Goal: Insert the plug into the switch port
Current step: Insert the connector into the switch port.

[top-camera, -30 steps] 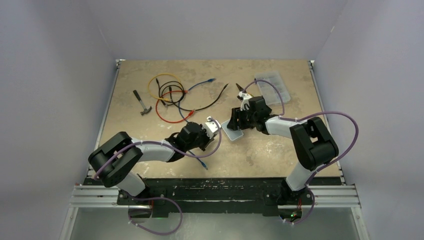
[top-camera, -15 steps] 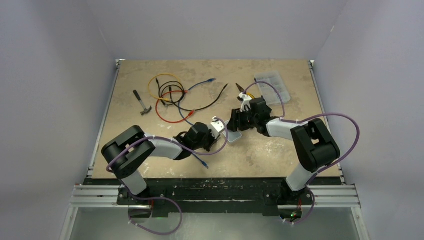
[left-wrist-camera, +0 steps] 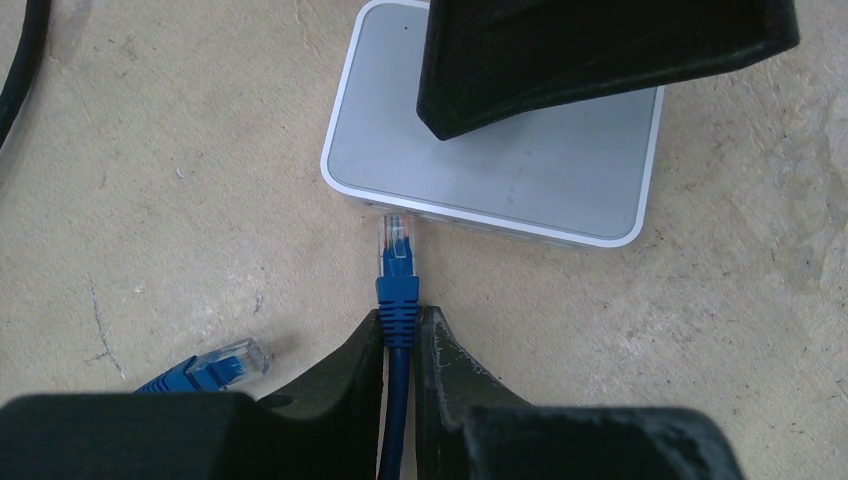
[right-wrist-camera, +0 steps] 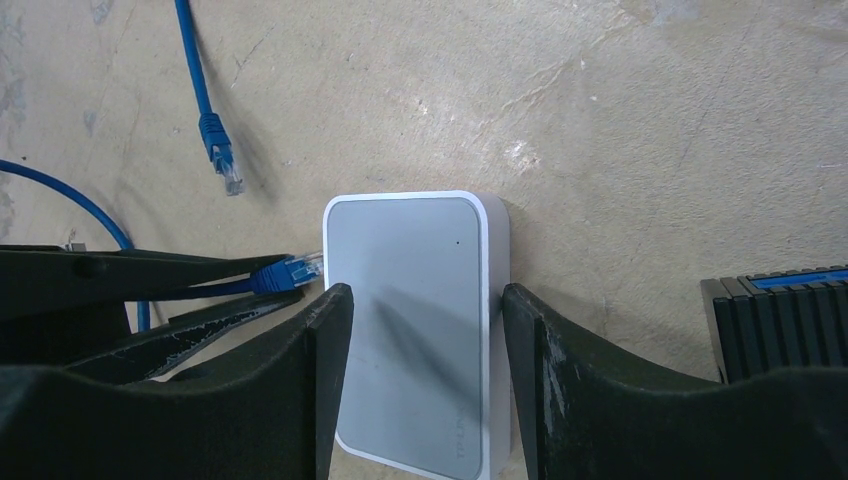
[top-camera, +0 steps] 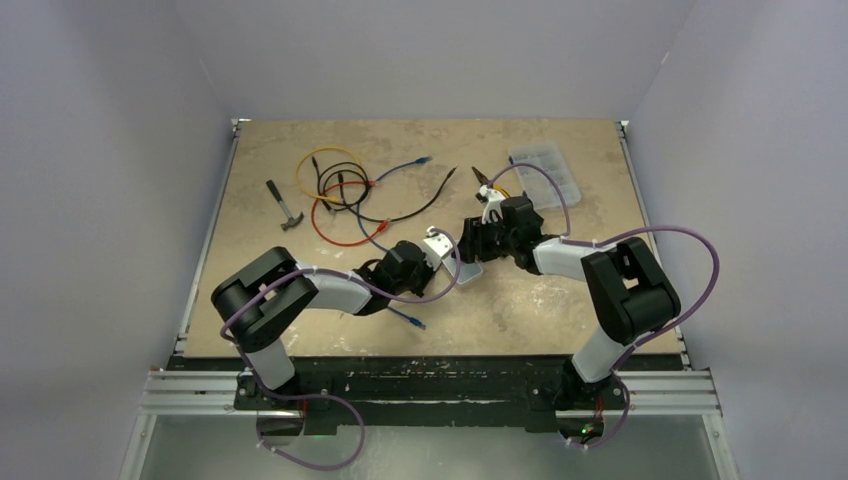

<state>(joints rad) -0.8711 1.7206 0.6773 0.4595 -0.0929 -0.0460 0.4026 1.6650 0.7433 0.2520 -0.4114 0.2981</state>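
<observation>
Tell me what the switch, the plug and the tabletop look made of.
Switch: likely plastic, matte grey top with glossy white rim. Plug: clear plastic tip, blue rubbery boot. Tabletop: probably worn wood board, beige, scratched and blotchy.

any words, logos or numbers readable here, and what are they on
Nothing reads clearly in any view.
Faint grey mark near a corner of the switch top, right wrist view: too blurred to read.
Plug, cables, hammer, clear box: no lettering can be made out.
</observation>
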